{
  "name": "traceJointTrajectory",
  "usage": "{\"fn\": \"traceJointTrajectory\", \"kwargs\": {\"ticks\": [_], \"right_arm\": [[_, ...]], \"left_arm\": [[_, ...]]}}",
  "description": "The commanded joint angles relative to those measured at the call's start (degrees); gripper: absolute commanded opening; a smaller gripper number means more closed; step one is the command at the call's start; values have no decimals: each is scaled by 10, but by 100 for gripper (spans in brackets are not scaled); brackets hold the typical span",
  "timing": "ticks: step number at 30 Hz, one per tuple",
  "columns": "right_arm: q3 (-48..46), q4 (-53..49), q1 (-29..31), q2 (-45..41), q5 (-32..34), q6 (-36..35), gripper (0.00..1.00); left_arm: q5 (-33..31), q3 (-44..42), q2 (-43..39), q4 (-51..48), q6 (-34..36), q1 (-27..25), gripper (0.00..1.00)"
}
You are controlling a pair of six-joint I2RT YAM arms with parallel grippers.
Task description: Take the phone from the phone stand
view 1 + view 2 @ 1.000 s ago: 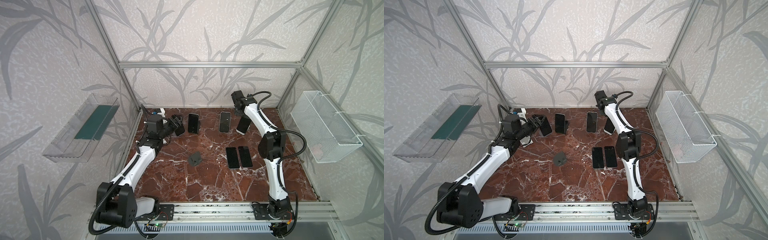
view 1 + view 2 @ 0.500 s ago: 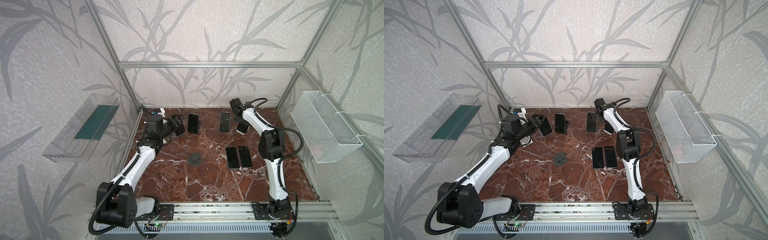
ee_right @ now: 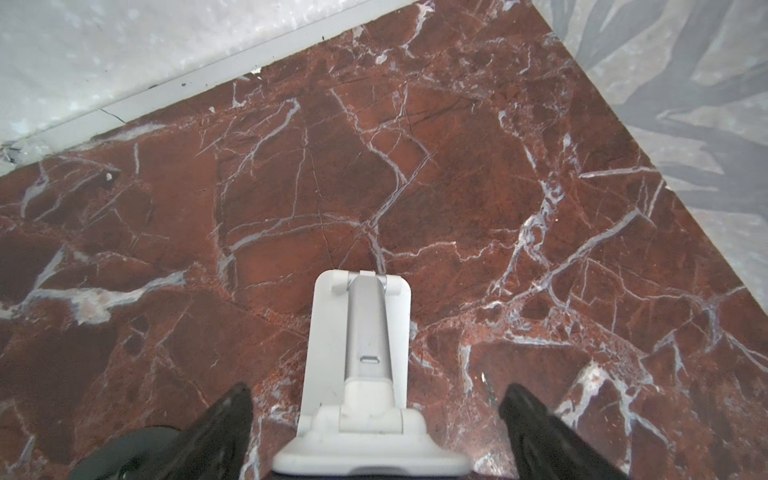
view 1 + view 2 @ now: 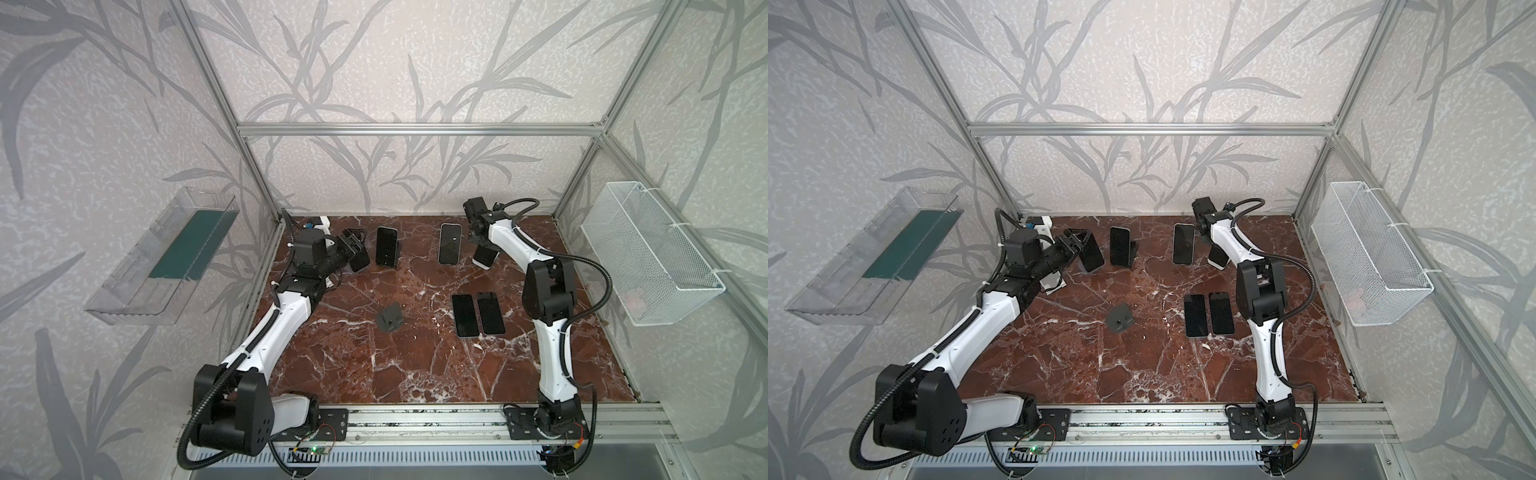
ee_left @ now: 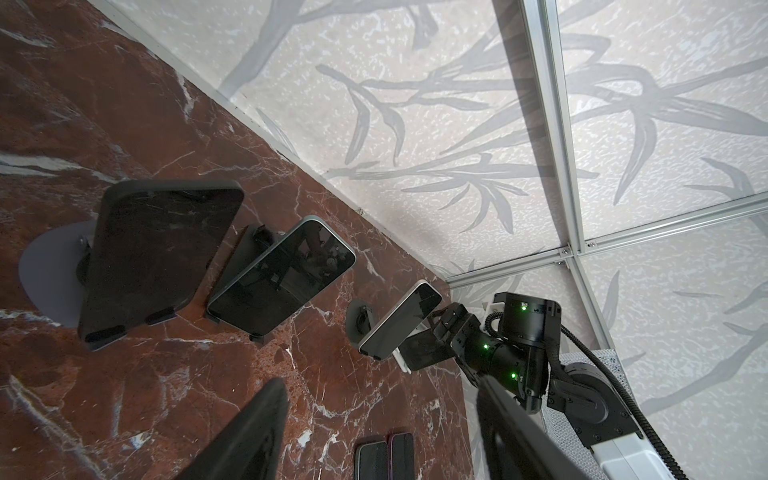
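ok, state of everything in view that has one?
left tool, open, empty
right tool, open, straddling white stand
phone on white stand, propped, not gripped
phone nearest left tool, propped on stand
phone on black stand, propped
light-rimmed phone, propped on stand
flat phone, lying on table
flat phone beside it, lying on table
small black stand, empty

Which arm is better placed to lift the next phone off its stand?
Right: the right end effector, open, straddles the white stand holding the phone; the left end effector encloses nothing.
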Motion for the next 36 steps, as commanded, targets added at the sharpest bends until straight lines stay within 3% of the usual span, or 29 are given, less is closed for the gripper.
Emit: {"fn": "traceJointTrajectory", "kwargs": {"ticks": [1,11,36], "right_arm": [[-28,22,-2,-30,-9,16,86],[-122,111,-2,-73,-5,9,79],[-208,193,-3,-163,-55,-65,70]], "left_arm": [[8,3,-10,12,-4,2,73],[13,0,-9,24,-7,2,73],[11,1,-18,22,0,1,73]]}}
